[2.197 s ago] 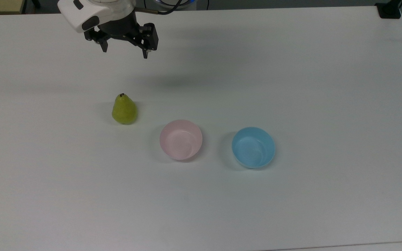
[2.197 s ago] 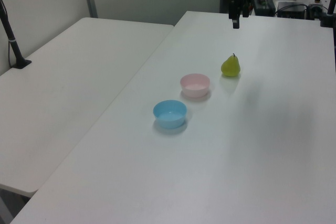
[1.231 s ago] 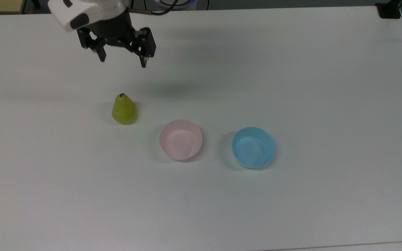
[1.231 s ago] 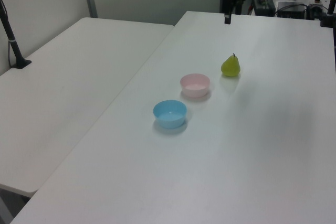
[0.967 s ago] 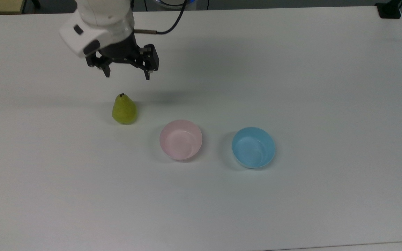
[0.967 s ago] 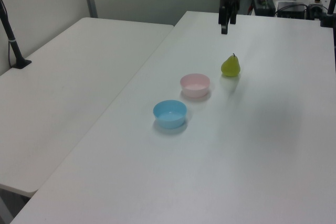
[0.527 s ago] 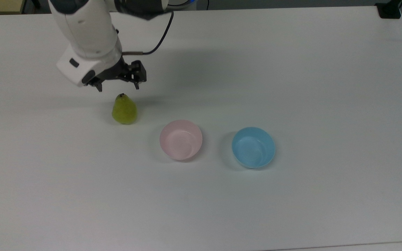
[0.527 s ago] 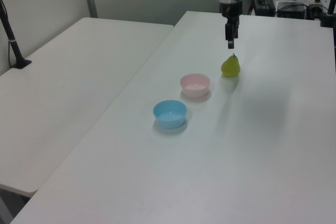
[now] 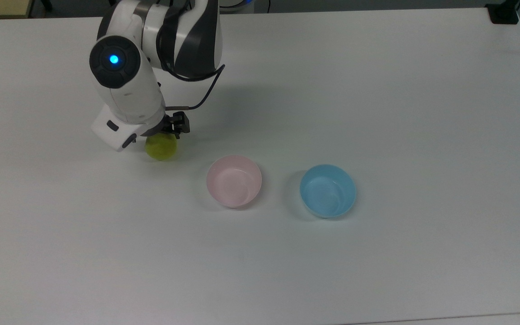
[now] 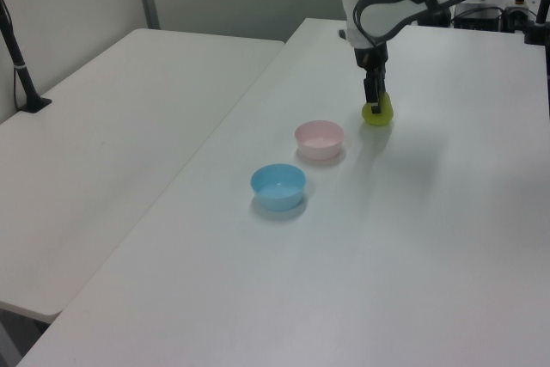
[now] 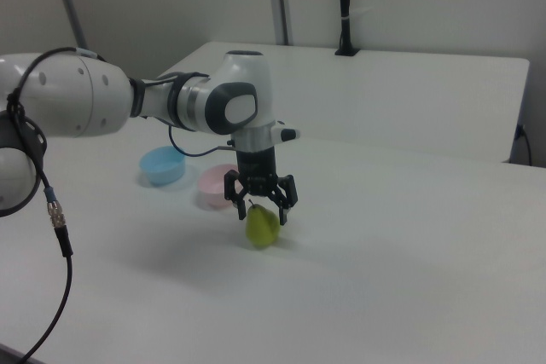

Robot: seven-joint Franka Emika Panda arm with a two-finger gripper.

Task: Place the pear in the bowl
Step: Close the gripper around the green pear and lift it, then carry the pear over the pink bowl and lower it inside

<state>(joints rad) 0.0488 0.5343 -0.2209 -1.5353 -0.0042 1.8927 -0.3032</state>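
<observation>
Bowls (image 9: pixel 234 181) two, pear (image 9: pixel 161 150) one

pear (image 9: pixel 162 149) top hidden under arm (image 9: pixel 127 95)

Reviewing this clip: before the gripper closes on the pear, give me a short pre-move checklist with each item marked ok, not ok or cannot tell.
1. Gripper open, fingers straddling the pear's top: ok.
2. Pear upright on the table: ok.
3. Fingers low enough to grip the pear's wide body: cannot tell.
4. Pink bowl empty and upright: ok.
5. Path from pear to pink bowl free of other things: ok.
6. Blue bowl standing apart from the pink bowl, beyond it from the pear: ok.
</observation>
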